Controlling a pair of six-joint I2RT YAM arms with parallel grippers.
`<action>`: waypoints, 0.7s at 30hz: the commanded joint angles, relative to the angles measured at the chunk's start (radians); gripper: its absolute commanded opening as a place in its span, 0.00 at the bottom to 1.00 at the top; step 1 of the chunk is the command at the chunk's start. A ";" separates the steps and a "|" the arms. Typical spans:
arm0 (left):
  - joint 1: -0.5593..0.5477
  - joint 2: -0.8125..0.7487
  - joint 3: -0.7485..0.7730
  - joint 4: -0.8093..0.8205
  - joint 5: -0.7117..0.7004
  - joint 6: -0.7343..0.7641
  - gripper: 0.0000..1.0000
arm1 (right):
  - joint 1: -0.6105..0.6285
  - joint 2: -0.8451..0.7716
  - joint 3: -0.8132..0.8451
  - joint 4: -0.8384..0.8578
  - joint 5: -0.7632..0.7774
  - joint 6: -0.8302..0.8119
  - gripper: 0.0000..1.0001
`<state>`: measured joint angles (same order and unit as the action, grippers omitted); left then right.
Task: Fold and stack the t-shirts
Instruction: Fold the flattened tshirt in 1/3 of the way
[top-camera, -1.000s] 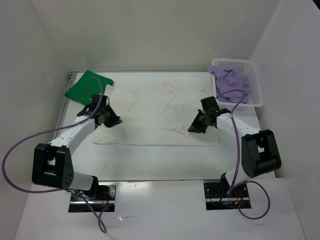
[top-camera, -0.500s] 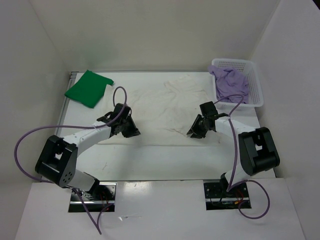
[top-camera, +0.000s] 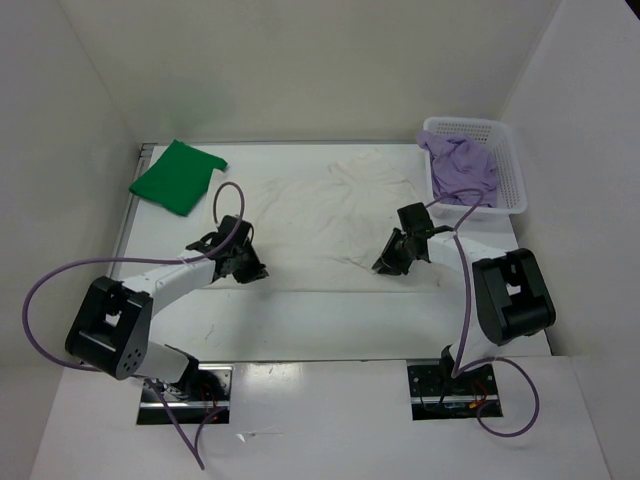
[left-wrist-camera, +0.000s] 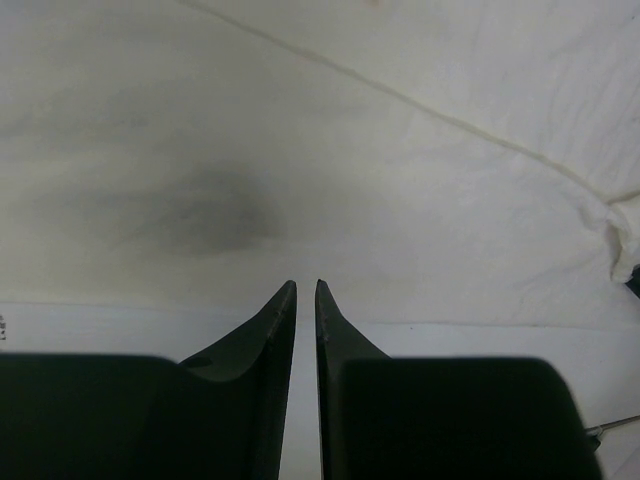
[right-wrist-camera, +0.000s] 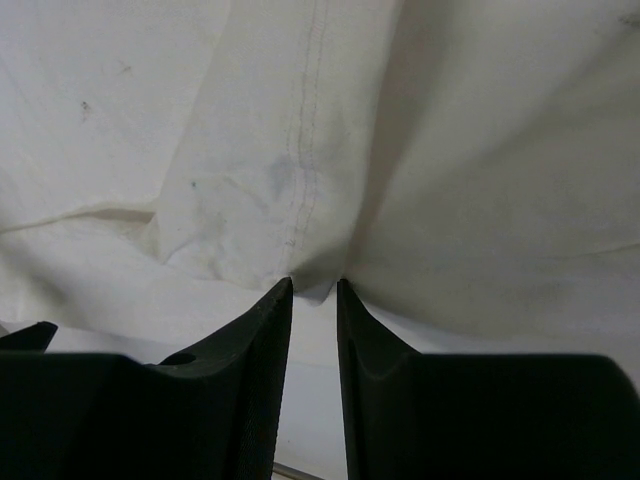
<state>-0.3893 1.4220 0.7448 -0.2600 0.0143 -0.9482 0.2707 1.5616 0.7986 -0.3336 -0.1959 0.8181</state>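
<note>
The white t-shirt (top-camera: 320, 215) lies spread flat across the middle of the table. My left gripper (top-camera: 250, 268) is at its near left hem (left-wrist-camera: 420, 322). Its jaws are shut to a thin slit, and I see no cloth between them. My right gripper (top-camera: 388, 262) is at the shirt's near right part and is part open at a small bunched fold of white cloth (right-wrist-camera: 315, 285). The bright green t-shirt (top-camera: 178, 176) lies folded at the far left corner. The lavender t-shirt (top-camera: 460, 165) is heaped in the basket.
The white lattice basket (top-camera: 510, 165) stands at the far right corner. White walls close in the table on three sides. Purple cables loop from both arms. Bare table (top-camera: 330, 315) shows in front of the shirt's hem.
My left gripper swung right from the shirt's left edge to its near hem, then drew back slightly. My right gripper shifted a little left and lower onto the cloth.
</note>
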 joint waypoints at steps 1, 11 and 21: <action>0.024 -0.043 -0.033 0.019 -0.024 -0.008 0.19 | 0.009 0.027 0.050 0.034 0.022 -0.014 0.30; 0.053 -0.094 -0.082 0.007 -0.034 -0.008 0.19 | 0.009 0.058 0.085 0.044 0.013 -0.023 0.15; 0.073 -0.149 -0.085 -0.022 -0.043 -0.008 0.19 | 0.009 0.230 0.310 0.067 -0.056 -0.034 0.11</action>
<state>-0.3237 1.3048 0.6468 -0.2779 -0.0082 -0.9482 0.2707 1.7317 1.0115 -0.3180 -0.2173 0.7959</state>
